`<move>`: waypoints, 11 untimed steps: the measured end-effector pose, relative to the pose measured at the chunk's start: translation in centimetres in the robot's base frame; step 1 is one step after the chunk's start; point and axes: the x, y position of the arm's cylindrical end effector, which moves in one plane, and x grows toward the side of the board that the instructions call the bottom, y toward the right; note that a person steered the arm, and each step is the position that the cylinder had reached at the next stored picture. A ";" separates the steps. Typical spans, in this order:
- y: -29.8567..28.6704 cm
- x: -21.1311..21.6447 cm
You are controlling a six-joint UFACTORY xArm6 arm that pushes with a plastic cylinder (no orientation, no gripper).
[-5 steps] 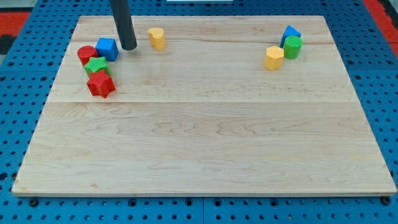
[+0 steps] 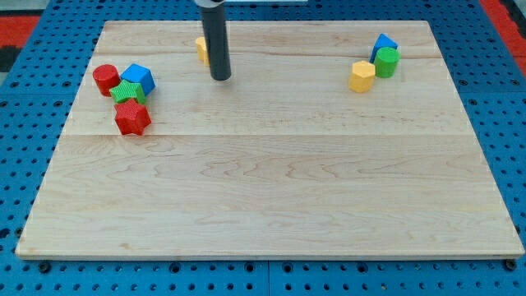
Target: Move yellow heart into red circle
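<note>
Pale wooden board [image 2: 271,181] lying on a blue perforated base [image 2: 16,164], with red perforated panels showing at the view's upper corners. My tip [image 2: 220,78] is the lower end of a straight dark rod entering from the view's top; it rests on the board left of centre, near the top edge. No gripper is fitted, so there is nothing to stand open or closed, and the rod clamps nothing. The yellow heart [image 2: 200,49] sits just behind the rod and to its left, mostly hidden by it; only a narrow yellow edge shows, and whether rod and block touch cannot be told. The red circle [image 2: 105,79] lies well apart to the view's left, at the upper left of a tight cluster. In that cluster the blue cube [image 2: 139,78] stands just right of the red circle, the green star [image 2: 127,91] lies below and between them, and the red star [image 2: 132,118] lies below the green one. Near the view's upper right, a second group: a blue block [image 2: 383,43] at the back, a green cylinder [image 2: 386,62] in front of it, and a yellow hexagonal block [image 2: 362,76] to their lower left.
</note>
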 end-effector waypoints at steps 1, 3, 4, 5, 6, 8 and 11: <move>0.0 -3.9; -6.9 -4.0; -6.7 -5.6; -6.0 -9.9; -9.9 -7.7; -11.0 -4.2; -12.3 -3.3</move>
